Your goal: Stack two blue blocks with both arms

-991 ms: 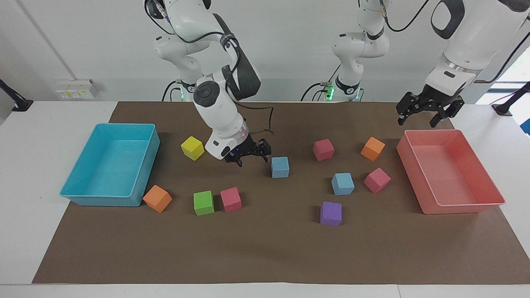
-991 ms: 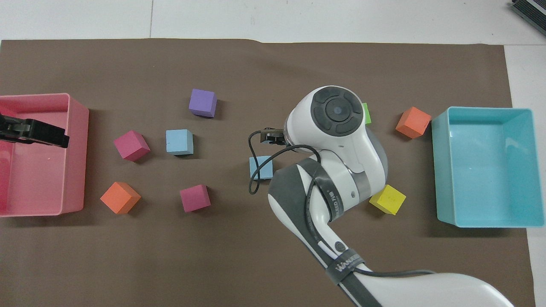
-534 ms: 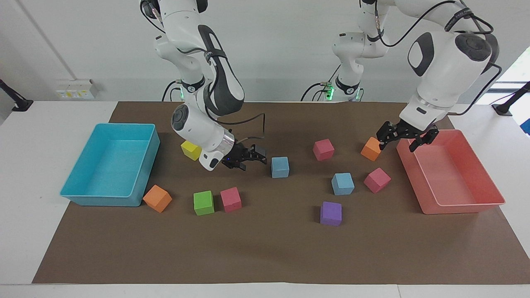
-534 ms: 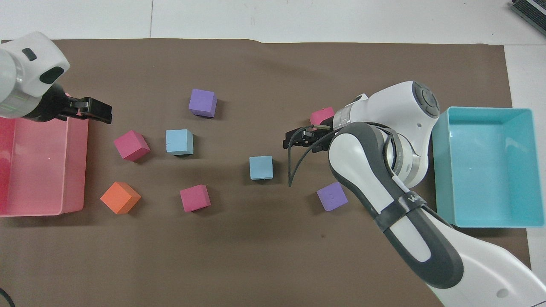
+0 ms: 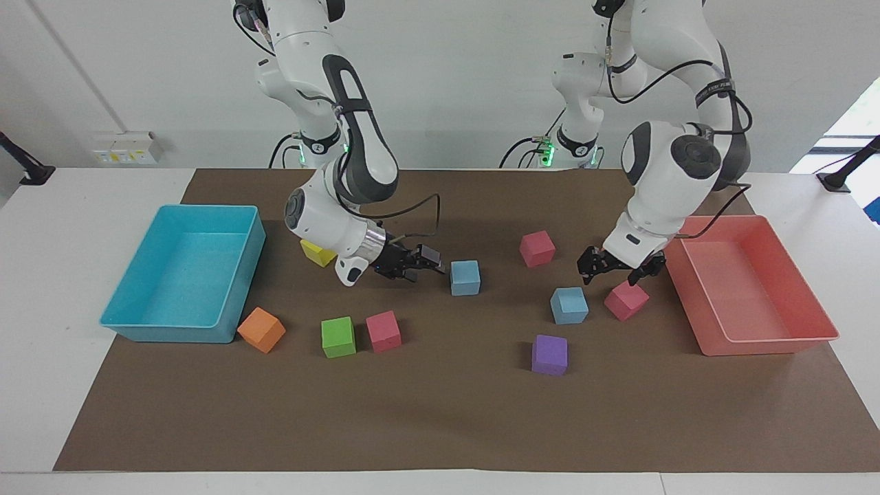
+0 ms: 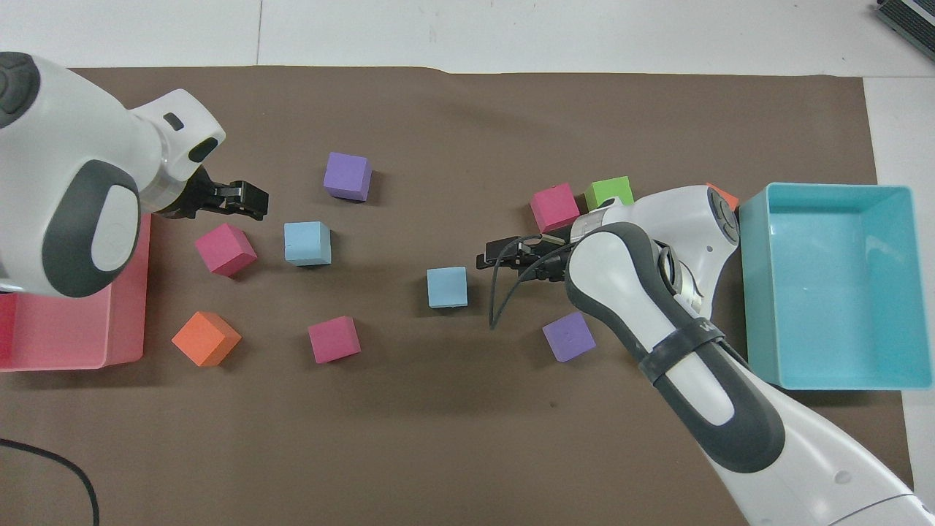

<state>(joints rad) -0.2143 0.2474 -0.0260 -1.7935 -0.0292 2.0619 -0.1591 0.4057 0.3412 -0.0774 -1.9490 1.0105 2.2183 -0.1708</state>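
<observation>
I am watching from far away. My right gripper (image 5: 427,262) is low over the brown paper mat (image 5: 440,419), just beside one small sky-blue foam cube (image 5: 465,277) in the middle of the mat. It holds nothing, and I cannot tell how wide it is. That cube sits flat on the mat by itself. The second sky-blue foam cube (image 5: 569,305) sits on the mat too, more toward the left arm's end and a bit farther from the robots. It is just beside a pink foam cube (image 5: 626,299). My left gripper (image 5: 614,269) hangs over the mat close to these two. Its fingers (image 6: 252,191) are spread wide apart and it holds nothing. The two blue cubes are well apart, and neither one is on top of the other.
</observation>
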